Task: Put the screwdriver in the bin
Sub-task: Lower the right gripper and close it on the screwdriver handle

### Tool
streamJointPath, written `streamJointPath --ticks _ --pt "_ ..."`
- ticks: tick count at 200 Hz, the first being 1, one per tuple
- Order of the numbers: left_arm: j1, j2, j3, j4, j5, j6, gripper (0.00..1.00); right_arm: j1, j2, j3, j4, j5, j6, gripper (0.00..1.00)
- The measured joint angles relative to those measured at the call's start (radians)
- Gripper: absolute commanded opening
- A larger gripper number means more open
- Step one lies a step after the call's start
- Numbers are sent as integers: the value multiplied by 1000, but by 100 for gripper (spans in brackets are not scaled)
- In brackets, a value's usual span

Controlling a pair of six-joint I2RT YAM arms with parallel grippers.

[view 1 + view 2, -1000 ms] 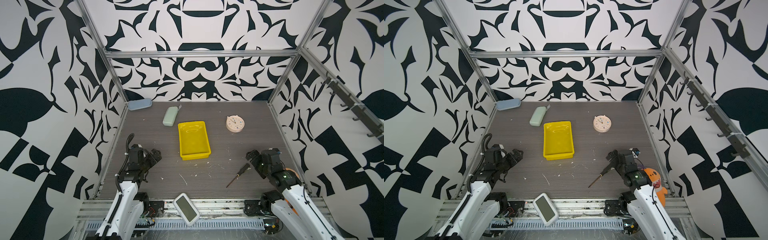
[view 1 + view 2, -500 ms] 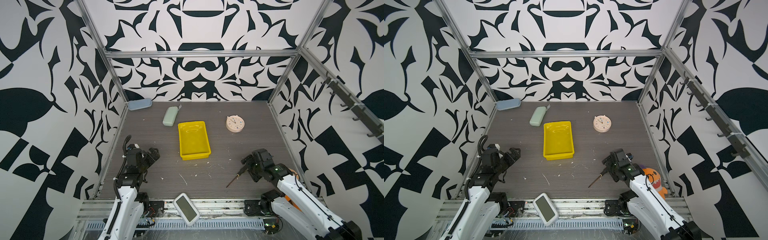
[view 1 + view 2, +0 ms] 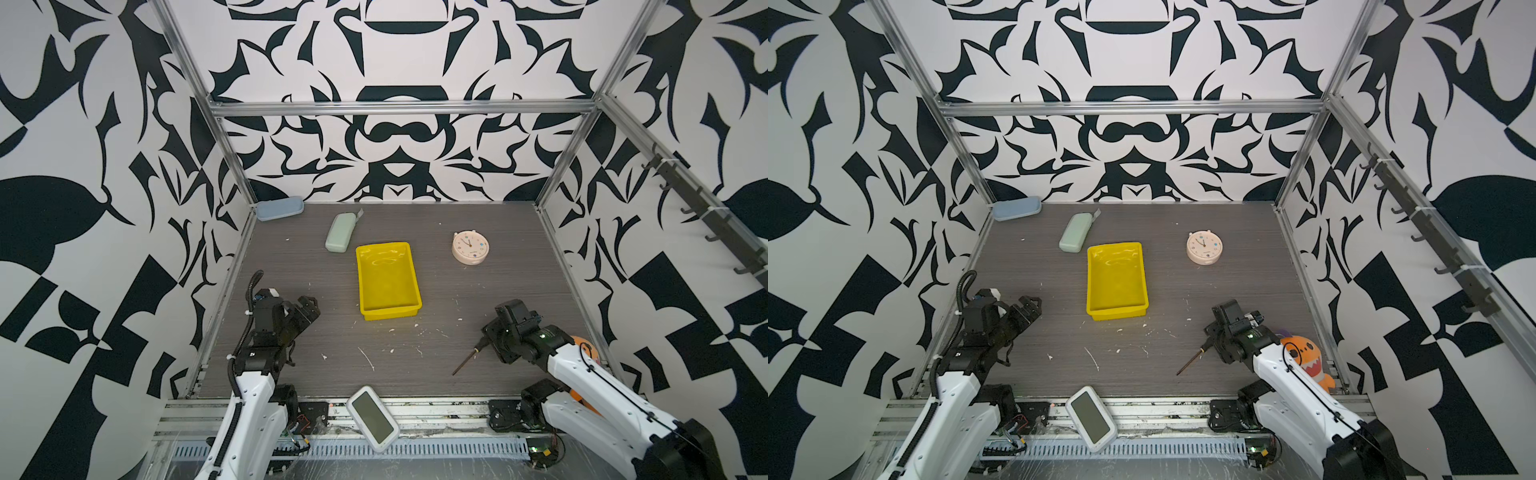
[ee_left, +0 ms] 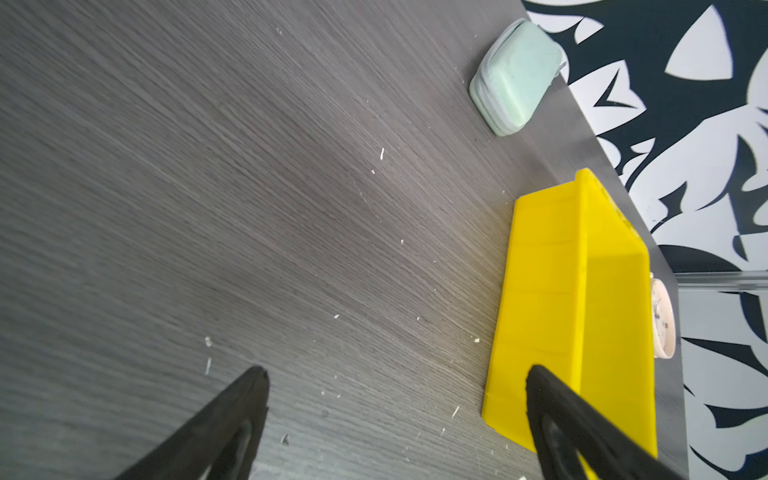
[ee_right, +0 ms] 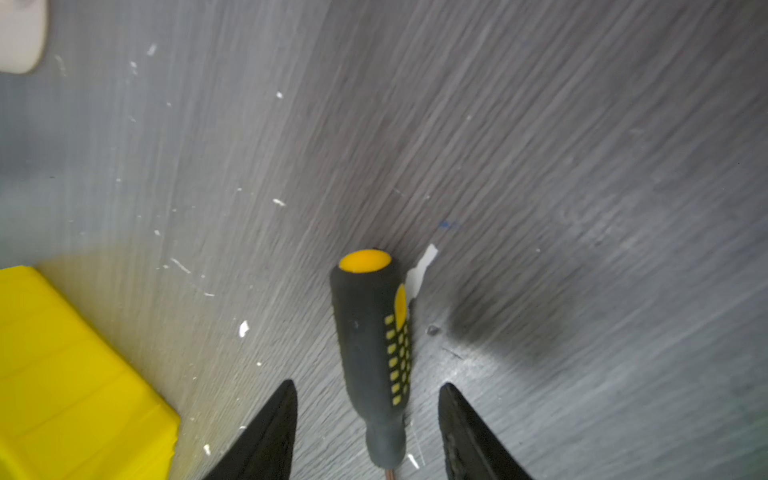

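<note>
"Where's the screwdriver (image 5: pixel 374 353)?"

"Flat on the table (image 3: pixel 291 266), between four and five o'clock from the bin (image 3: pixel 390 312), well apart from it."

"And the right hand (image 5: pixel 368 386)?"

"Fingers apart, straddling the handle, not touching it."

"The left hand (image 4: pixel 397 374)?"

"Spread wide, about eight o'clock of the bin."
</note>
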Motion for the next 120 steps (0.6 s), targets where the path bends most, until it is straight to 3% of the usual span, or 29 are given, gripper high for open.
streamJointPath --ticks 29,85,120 --pt "0 -25 -10 -14 0 -23 99 7 22 -4 20 12 -5 50" --pt "0 -117 -99 56 84 -40 99 7 84 -23 73 39 -20 45" --pt "0 -72 -114 181 224 2 99 7 127 -26 95 42 -35 30"
